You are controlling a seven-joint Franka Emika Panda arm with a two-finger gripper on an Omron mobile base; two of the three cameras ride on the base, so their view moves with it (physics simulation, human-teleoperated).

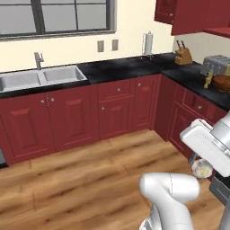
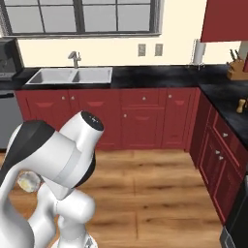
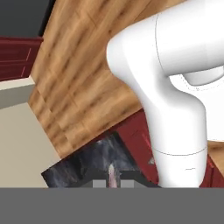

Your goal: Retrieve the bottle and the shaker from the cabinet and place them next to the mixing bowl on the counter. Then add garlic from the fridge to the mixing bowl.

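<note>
Because the fingers [image 3: 100, 184] are pinched nearly shut on what looks like a garlic clove [image 3: 112, 174], well short of the bowl [image 1: 222, 83] on the tabletop [image 1: 188, 74], a swing could drop it onto the floor [image 1: 90, 170].

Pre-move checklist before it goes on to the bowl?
1. Gripper shut: ok, tips together.
2. Garlic in grip: cannot tell. A pale sliver sits between the tips, and a round pale thing hangs under the hand.
3. Bowl located: cannot tell. A brown round thing on the right counter is cut off by the frame edge.
4. Bottle and shaker by the bowl: cannot tell. One small yellow item stands beside the toaster.
5. Arm apart from the cabinets: ok, folded over the floor.
</note>
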